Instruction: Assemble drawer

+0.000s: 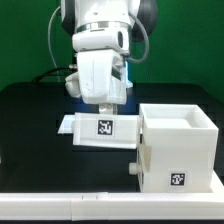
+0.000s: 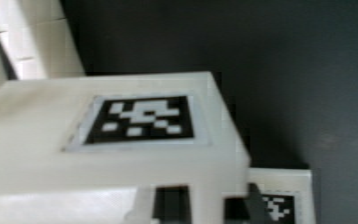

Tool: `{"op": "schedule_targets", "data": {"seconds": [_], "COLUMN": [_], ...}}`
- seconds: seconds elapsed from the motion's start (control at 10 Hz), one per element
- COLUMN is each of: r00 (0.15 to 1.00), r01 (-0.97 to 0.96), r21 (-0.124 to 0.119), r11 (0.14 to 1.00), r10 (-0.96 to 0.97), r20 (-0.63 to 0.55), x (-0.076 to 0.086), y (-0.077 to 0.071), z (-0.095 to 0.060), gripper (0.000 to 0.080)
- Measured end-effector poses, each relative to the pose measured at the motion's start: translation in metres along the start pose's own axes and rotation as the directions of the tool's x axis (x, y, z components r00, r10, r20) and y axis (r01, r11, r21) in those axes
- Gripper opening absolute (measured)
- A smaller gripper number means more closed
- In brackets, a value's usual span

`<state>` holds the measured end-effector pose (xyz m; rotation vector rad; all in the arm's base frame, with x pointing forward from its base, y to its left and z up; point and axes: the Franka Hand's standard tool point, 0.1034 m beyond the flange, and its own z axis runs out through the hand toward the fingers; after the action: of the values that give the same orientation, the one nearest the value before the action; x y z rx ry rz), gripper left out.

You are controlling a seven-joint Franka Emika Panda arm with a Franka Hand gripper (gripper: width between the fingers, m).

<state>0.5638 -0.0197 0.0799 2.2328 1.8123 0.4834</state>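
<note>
on the exterior view's left, a small white tray (image 1: 100, 128) hangs just above the black desk (image 1: 30, 120), its tagged face toward the camera. its long axis runs across the exterior view, one short end toward the shell. the end effector (image 1: 104, 108) hangs right over it, the white arm body hiding the fingertips, so i cannot tell how wide it stands. it holds the tray by its middle. in the wrist view the tray's tag (image 2: 144, 121) fills the frame, and two dark finger shapes (image 2: 172, 202) sit close against the white surface, which suggests contact.

to the exterior view's right stands the cube shell (image 1: 176, 148), upright, a hollow side open upward, a tag low on its near face. the tray's end lies just beside its wall, probably lined up for sliding in.
</note>
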Motion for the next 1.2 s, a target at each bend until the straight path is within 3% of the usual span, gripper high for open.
{"op": "schedule_targets", "data": {"seconds": [0.2,0.3,0.4,0.5,0.6,0.8,0.9,1.0,1.1,1.2], "r00": [1.0,1.0,0.999,0.996,0.991,0.988,0.985,0.984,0.984,0.983], "r01": [-0.009,-0.01,-0.004,0.005,0.045,0.034,0.019,0.004,0.007,0.019], "r21": [0.019,0.015,0.063,0.13,0.204,0.311,0.388,0.442,0.433,0.439], "r11": [1.0,1.0,0.998,0.991,0.978,0.95,0.922,0.897,0.902,0.898], "r10": [0.008,0.01,0.001,-0.016,-0.07,-0.079,-0.084,-0.083,-0.083,-0.096], "r20": [0.03,0.023,0.047,0.087,0.115,0.134,0.15,0.16,0.158,0.153], "x": [-0.014,-0.01,-0.011,-0.015,-0.021,-0.027,-0.031,-0.033,-0.031,-0.024], "y": [0.001,-0.001,-0.007,-0.009,0.0,-0.002,-0.005,-0.005,-0.003,-0.007], "z": [0.001,0.001,0.004,0.004,0.001,0.0,-0.001,-0.001,0.0,0.001], "gripper": [0.0035,0.0035,0.0035,0.0035,0.0035,0.0035,0.0035,0.0035,0.0035,0.0035]}}
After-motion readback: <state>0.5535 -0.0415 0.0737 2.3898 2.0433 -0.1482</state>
